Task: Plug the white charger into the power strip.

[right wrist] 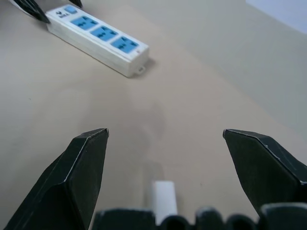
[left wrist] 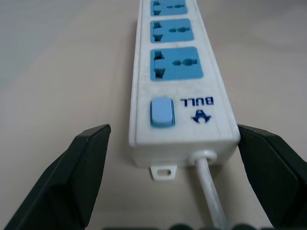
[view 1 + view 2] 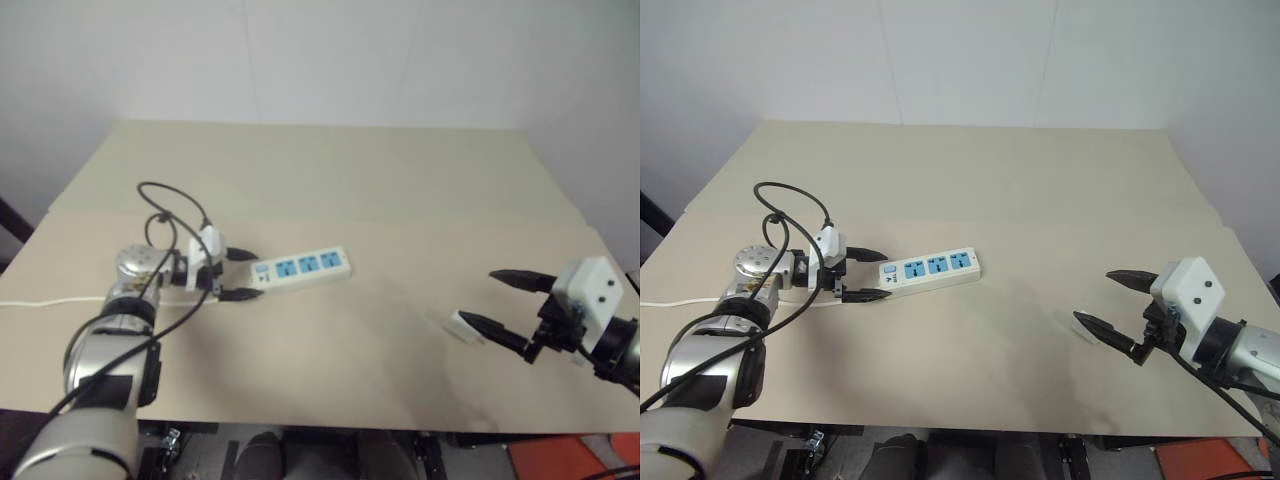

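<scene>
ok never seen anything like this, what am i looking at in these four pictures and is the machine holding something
This is a two-armed humanoid robot at a table. The two wide pictures come from cameras in its head, looking down over its arms. The two close-ups come from cameras on its wrists, looking out between two black fingers.

Each arm ends in a left end effector or right end effector. Both are open and hold nothing.

On the table lies a white power strip with three blue sockets and a cord. The left end effector's fingers stand on either side of its switch end. A small white charger lies on the table just in front of the right end effector, below its fingers, not gripped.
</scene>
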### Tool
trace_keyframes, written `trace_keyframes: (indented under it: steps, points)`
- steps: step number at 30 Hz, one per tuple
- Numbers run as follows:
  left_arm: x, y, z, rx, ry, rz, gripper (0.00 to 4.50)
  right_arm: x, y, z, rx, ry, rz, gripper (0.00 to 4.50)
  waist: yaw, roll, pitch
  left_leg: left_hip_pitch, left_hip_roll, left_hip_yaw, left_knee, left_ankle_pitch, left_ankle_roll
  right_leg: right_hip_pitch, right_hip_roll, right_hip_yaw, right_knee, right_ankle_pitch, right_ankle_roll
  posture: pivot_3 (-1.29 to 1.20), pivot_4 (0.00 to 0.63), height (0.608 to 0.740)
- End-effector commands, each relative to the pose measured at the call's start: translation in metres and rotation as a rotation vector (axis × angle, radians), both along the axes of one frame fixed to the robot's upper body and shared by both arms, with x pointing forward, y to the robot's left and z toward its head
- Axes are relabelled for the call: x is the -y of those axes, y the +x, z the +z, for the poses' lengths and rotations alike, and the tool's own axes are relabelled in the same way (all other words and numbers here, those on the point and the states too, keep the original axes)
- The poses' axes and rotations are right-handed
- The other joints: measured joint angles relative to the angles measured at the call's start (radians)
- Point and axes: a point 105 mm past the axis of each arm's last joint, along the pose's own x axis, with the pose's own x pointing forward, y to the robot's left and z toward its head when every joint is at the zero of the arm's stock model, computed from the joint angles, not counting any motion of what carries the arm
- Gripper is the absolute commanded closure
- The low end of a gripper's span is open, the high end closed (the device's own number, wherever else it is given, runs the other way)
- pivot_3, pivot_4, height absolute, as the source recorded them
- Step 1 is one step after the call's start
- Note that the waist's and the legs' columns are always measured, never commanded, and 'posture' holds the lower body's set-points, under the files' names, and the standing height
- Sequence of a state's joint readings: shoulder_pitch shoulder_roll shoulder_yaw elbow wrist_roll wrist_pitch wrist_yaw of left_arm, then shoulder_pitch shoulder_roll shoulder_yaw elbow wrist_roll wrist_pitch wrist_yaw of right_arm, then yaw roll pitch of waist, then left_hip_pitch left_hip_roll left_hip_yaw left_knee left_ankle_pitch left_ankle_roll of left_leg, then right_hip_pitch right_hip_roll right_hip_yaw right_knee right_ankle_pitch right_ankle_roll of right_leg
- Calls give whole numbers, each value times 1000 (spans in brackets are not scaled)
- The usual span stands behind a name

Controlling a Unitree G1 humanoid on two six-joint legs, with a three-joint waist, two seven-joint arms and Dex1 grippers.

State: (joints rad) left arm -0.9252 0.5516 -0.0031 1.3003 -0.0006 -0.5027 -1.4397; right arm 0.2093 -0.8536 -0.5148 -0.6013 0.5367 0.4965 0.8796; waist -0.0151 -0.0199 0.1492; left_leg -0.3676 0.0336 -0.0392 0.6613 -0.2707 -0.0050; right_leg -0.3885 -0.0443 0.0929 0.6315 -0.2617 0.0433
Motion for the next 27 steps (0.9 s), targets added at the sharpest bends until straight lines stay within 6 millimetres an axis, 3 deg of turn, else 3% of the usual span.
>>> trace_keyframes:
  steps: [1,12,16,23,27]
  points:
    - [7,5,3,26,9,2,30,-9,-4,3,11,14,21,0,0,0,0,0,0,0,0,0,0,0,0,0,0,0,0,0,150,740]
    - [24,6,-13,-43,-5,9,30,-15,-8,2,3,19,27,0,2,0,0,0,0,0,0,0,0,0,0,0,1,0,0,0,150,740]
    - [28,4,-12,-53,-14,-21,1129,-17,-10,1,-3,18,27,0,3,0,0,0,0,-1,0,0,0,1,0,0,1,0,0,0,150,740]
    - [36,1,-8,-53,-36,-73,1196,-20,-10,-4,-16,20,32,0,5,0,0,0,-1,-1,1,0,0,1,0,-1,1,0,0,0,150,740]
    - [51,-2,-3,-48,-103,-138,1196,-23,-7,-7,-18,27,40,0,5,0,0,0,-1,-1,1,0,0,1,0,-1,1,0,0,0,150,740]
